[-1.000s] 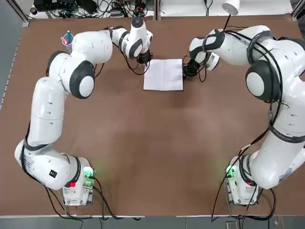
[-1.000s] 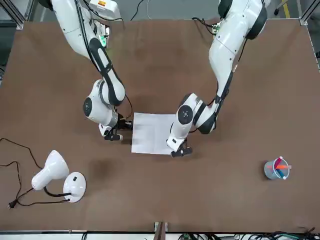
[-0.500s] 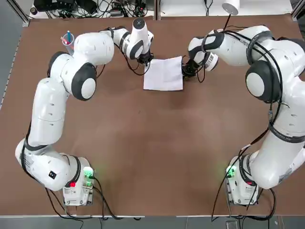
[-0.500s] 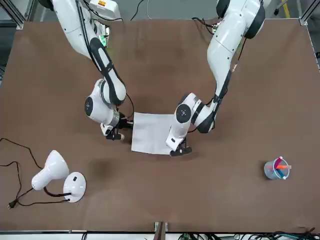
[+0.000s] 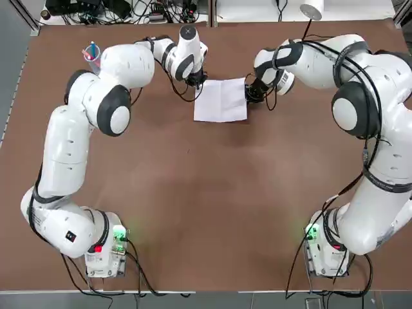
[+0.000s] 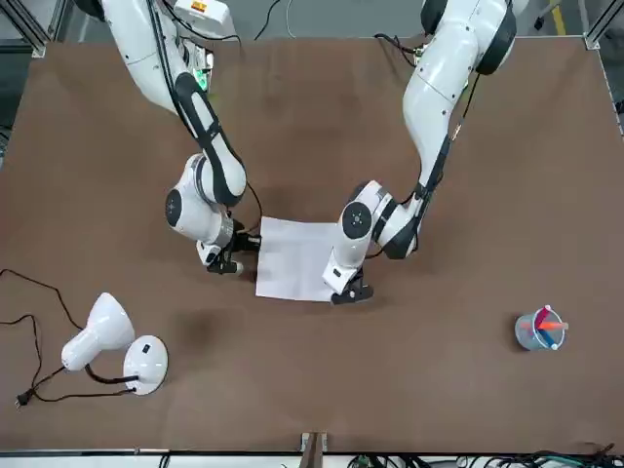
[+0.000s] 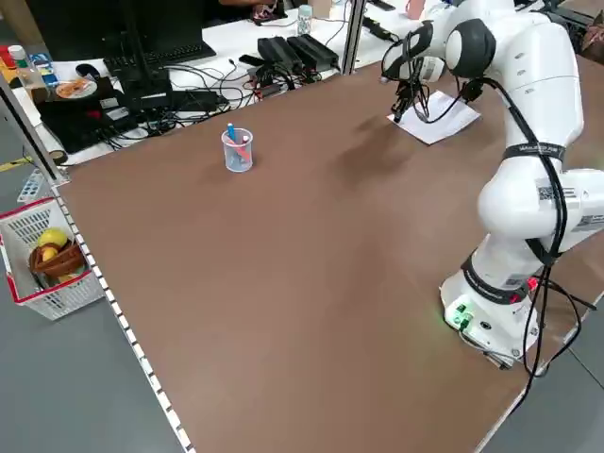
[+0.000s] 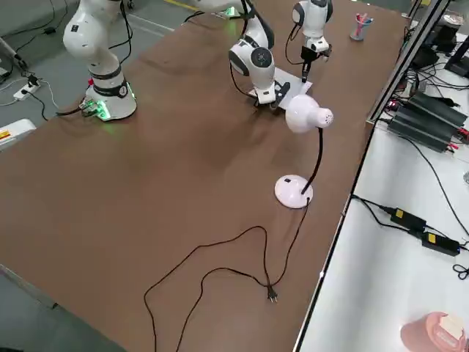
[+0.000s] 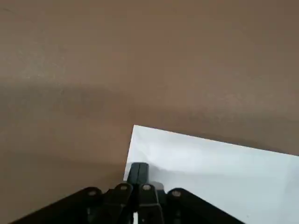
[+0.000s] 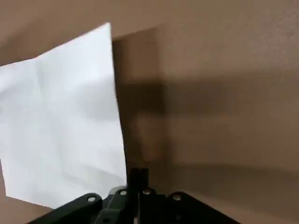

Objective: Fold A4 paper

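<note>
Paper (image 5: 221, 101) lies between your grippers: left (image 9: 138, 167) at its left edge, right (image 10: 138, 171) at its right. Both pairs together; grip on sheet: cannot tell.

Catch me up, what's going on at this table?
Two robot arms are working at a sheet of white paper on the brown table. The left end effector is shut at one edge, and the right end effector is shut at the opposite edge; I can't tell how firmly either grips. The sheet looks near-square, with its folding state unclear.
</note>
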You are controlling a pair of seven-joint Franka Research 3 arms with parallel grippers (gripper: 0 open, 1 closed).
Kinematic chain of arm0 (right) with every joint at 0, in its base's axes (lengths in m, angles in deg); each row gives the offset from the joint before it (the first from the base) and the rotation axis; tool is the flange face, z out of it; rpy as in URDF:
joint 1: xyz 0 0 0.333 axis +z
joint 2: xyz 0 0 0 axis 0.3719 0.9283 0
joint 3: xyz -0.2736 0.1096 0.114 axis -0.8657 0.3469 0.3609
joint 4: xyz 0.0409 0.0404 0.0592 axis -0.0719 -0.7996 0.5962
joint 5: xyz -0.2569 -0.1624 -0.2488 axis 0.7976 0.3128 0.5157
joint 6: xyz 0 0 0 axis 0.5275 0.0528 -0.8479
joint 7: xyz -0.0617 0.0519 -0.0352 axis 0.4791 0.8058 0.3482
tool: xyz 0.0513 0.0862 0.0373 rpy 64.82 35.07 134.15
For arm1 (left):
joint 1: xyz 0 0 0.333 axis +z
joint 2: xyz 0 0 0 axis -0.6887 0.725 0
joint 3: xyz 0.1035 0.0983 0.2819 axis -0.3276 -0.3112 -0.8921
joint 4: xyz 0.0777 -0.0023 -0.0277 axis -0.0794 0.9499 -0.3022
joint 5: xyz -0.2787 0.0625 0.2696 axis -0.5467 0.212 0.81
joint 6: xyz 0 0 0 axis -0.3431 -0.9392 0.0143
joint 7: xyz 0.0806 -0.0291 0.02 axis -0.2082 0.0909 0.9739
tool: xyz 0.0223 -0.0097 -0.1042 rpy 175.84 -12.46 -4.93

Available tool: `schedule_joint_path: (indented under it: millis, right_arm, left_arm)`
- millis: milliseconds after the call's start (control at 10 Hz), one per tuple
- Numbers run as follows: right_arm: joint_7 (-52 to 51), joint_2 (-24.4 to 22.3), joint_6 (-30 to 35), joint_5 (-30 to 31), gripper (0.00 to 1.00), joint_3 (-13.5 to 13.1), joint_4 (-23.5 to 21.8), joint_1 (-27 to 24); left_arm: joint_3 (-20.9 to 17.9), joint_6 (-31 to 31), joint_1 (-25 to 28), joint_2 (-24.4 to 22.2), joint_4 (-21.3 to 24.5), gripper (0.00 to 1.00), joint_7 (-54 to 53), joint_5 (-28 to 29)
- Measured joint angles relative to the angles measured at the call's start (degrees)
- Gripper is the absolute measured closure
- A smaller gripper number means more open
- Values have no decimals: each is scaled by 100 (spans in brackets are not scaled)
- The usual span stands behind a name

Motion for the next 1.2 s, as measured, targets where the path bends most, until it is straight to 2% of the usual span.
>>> schedule_joint_path:
  millis: [700,1200]
  right_arm:
    - [-1,-154,239,-217,96,81,214,-5]
    - [-1,-179,241,-488,96,323,301,-6]
  left_arm:
    - [-21,7,-20,-1,2,99,1,0]
    - [-23,17,-20,-2,6,99,1,0]
